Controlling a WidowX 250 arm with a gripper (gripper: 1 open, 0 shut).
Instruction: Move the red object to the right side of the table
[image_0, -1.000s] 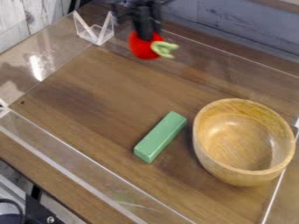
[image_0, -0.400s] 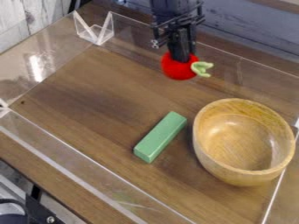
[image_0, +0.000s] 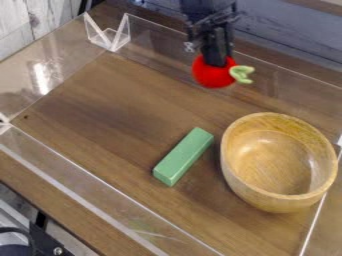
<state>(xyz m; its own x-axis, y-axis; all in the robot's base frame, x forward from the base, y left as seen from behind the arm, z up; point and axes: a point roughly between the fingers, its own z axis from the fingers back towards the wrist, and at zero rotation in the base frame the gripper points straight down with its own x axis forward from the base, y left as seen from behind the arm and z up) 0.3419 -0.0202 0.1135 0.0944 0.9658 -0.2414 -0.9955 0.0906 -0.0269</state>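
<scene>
Red fruit in the grip, placing still to do

You have the small red toy fruit with its light green stem (image_0: 211, 72) clasped in the black robot gripper (image_0: 214, 58), near the far side of the dark brown wood-grain table (image_0: 114, 115). It appears to be held above the surface, though you cannot be sure of its height from this view. So the pick looks done; what is left, by my reading, is to finish carrying it to the right, lower it and let go.

Nearer the camera and further right in the view sits the round light wooden bowl (image_0: 245, 190), with the green rectangular block (image_0: 183, 157) just beside it. Beyond the fruit, toward the far left corner, stands a clear angular rack (image_0: 108, 34). Judge your set-down spot so the fruit misses the bowl.
</scene>
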